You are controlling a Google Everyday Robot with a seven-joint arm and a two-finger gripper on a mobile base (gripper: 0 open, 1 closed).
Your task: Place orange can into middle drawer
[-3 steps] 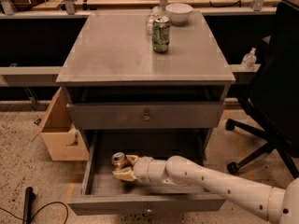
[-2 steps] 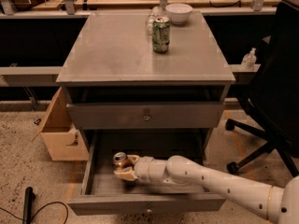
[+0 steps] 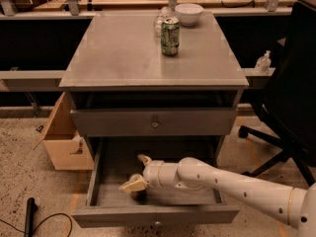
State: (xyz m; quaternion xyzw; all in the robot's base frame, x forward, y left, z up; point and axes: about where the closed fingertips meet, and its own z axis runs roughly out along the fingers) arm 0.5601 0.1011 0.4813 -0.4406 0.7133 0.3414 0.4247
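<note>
The middle drawer [image 3: 155, 214] is pulled out at the bottom of the grey cabinet. My gripper [image 3: 138, 172] reaches into it from the right on a white arm. Its two tan fingers [image 3: 132, 185] stand apart with nothing seen between them. The orange can [image 3: 138, 193] shows only as a small dark copper shape on the drawer floor. It sits just under the lower finger, mostly hidden by it.
A green-and-white can [image 3: 170, 36] and a white bowl [image 3: 189, 13] stand on the cabinet top [image 3: 123, 58]. The upper drawer front [image 3: 154, 122] is closed. A cardboard box [image 3: 61, 142] sits left of the cabinet, a black office chair [image 3: 291, 107] on the right and a cable on the floor [image 3: 29, 216].
The can's silver top, held between the fingers before, no longer shows there. The fingers have spread apart and the can now sits lower, under the lower finger.
</note>
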